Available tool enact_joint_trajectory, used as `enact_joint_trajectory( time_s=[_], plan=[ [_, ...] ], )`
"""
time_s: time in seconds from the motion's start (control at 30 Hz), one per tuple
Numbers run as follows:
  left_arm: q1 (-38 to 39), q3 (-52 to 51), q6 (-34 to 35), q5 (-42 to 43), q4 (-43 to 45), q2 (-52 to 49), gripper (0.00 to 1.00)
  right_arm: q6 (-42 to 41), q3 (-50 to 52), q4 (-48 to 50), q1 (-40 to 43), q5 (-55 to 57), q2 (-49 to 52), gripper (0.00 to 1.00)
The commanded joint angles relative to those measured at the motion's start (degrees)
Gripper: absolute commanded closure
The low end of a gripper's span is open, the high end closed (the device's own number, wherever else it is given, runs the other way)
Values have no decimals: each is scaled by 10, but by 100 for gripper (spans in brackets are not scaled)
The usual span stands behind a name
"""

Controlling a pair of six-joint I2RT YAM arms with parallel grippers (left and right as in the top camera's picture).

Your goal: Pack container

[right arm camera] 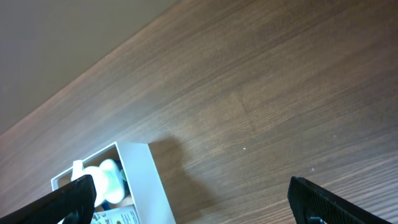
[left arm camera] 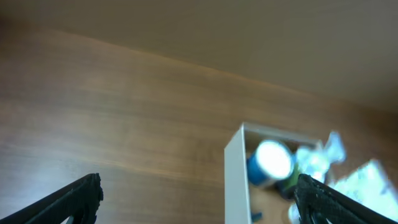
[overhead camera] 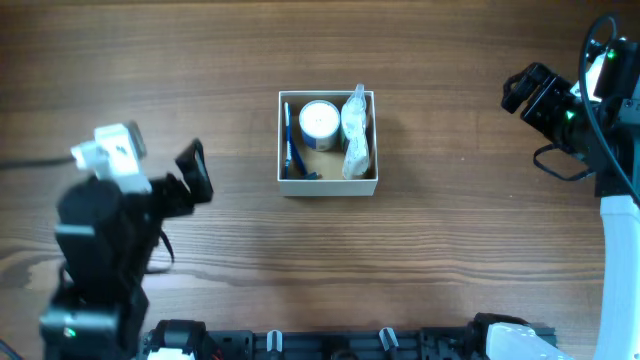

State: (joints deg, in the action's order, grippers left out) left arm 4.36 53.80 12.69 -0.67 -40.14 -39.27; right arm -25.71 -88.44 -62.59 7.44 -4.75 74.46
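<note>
Nearest to me, my left gripper [overhead camera: 192, 172] hangs over the brown wooden table [overhead camera: 450, 260]. Its two black fingers [left arm camera: 78, 199] are spread wide, with nothing between them. Further on, at the middle of the table, stands the one container [overhead camera: 330, 186], a square shallow box with thin white walls and a tan cardboard floor. Inside it I count four things: two slim blue sticks [overhead camera: 288, 135] along the left wall, one round jar [overhead camera: 320, 121] with a white lid in the middle, and one clear crinkled plastic packet [overhead camera: 355, 135] along the right wall. Farthest, near the right edge, my right gripper [overhead camera: 520, 90] is also wide open and empty, well apart from the box.
</note>
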Motion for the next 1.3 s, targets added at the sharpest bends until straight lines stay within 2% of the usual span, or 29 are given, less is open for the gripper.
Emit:
enact_joint_trajectory(
  time_s=[0.0, 0.3, 0.6, 0.83, 1.27],
  plan=[
    [-5, -114, -5, 44, 37, 80, 0, 1, -4, 2, 2, -7, 5, 0],
    [2, -292, -3, 60, 55, 225, 0, 0, -4, 2, 2, -7, 5, 0],
    [22, -422, -3, 60, 133, 351, 0, 1, -4, 2, 2, -7, 5, 0],
    [22, -454, -3, 59, 170, 386, 0, 1, -4, 2, 2, -7, 5, 0],
    [22, -454, -3, 45, 276, 391, 0, 0, -4, 2, 1, -7, 5, 0]
  ],
)
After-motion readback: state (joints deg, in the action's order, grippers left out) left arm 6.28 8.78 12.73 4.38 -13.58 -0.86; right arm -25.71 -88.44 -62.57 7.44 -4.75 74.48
